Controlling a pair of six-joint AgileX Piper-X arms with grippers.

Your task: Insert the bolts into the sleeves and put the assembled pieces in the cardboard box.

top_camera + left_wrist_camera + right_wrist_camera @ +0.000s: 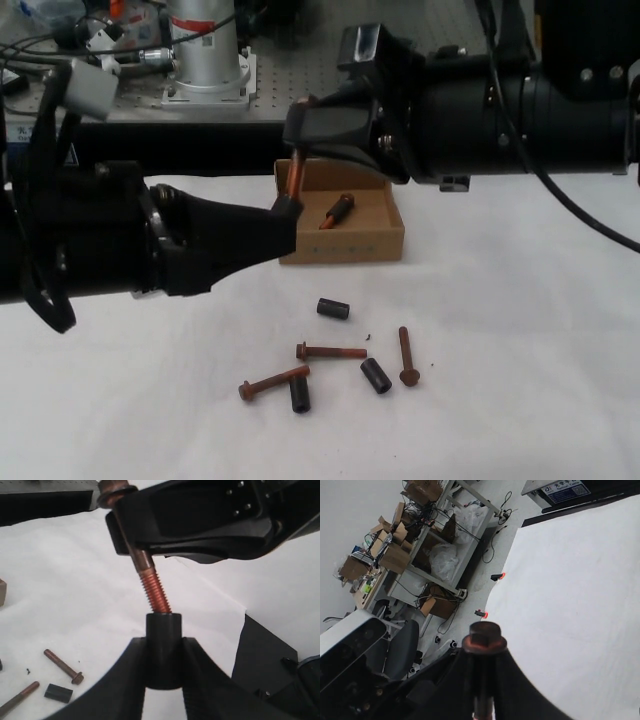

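My left gripper is shut on a black sleeve, held upright above the bench. My right gripper is shut on a copper bolt; its threaded tip enters the top of the sleeve. In the high view the bolt spans between the two grippers in front of the cardboard box. The bolt's hex head shows between the right fingers. One assembled piece lies in the box. On the white cloth lie three loose bolts and three loose sleeves.
A metal stand and cables sit on the perforated bench behind the box. White cloth covers the near table, with open room to the right. Shelves with boxes and a chair stand beyond the table's edge.
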